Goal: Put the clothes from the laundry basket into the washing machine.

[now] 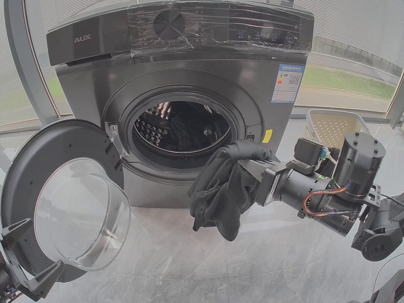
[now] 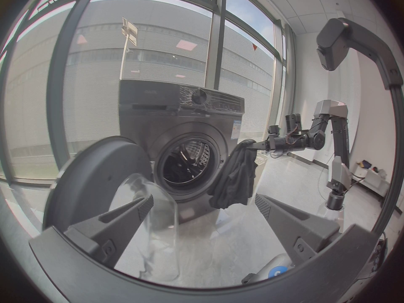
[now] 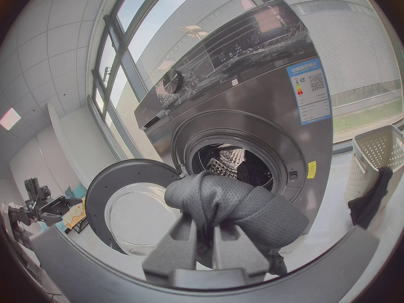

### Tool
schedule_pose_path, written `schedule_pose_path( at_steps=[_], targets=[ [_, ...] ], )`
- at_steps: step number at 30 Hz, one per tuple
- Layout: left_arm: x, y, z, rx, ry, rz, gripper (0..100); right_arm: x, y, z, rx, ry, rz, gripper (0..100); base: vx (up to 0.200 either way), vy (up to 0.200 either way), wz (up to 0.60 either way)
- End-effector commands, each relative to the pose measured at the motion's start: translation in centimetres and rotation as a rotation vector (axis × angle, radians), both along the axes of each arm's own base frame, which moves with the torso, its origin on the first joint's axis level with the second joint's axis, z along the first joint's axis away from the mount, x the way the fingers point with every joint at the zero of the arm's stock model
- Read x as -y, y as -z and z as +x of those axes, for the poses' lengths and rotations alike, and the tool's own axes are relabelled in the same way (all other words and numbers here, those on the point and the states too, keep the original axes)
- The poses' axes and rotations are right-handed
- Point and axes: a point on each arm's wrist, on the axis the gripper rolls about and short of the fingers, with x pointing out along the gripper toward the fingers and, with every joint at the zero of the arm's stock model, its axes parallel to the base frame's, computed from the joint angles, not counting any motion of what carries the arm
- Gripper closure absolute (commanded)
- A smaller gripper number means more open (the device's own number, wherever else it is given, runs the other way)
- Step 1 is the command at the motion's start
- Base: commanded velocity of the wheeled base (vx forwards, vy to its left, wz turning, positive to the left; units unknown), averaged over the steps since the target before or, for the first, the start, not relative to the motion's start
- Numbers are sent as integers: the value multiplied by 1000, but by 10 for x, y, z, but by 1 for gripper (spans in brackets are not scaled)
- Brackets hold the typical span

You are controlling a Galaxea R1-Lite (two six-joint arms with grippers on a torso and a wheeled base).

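A dark grey garment (image 1: 222, 190) hangs from my right gripper (image 1: 248, 165), which is shut on its upper folds just outside the lower right rim of the washing machine's drum opening (image 1: 182, 128). From the right wrist the bunched cloth (image 3: 235, 207) sits between the closed fingers (image 3: 185, 240) in front of the drum. Some dark clothing lies inside the drum. The cream laundry basket (image 1: 332, 127) stands to the machine's right, with a black garment (image 3: 370, 200) draped over its rim. My left gripper (image 1: 29, 253) is open and holds nothing, low by the open door (image 1: 63, 169).
The washer's round door with its clear bowl (image 1: 82, 215) is swung fully open to the left. Grey marble floor (image 1: 168, 249) lies in front of the machine. Large windows stand behind and beside it.
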Motion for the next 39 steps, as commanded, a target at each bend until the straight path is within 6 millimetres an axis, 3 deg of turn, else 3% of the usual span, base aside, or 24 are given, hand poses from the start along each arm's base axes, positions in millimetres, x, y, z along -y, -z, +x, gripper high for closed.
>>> schedule_pose_path(
  at_steps=[1,10,22,39],
  targets=[
    [9,-6,65,-169,169,15,0,-27,10,25,-22,0,5,100,0,0,0],
    [43,10,118,-318,319,64,0,-45,9,42,17,2,46,100,0,0,0],
    [76,44,186,-378,346,79,0,-42,11,43,13,10,45,100,0,0,0],
    [111,94,228,-440,393,85,0,-43,5,37,23,27,55,100,0,0,0]
  ],
)
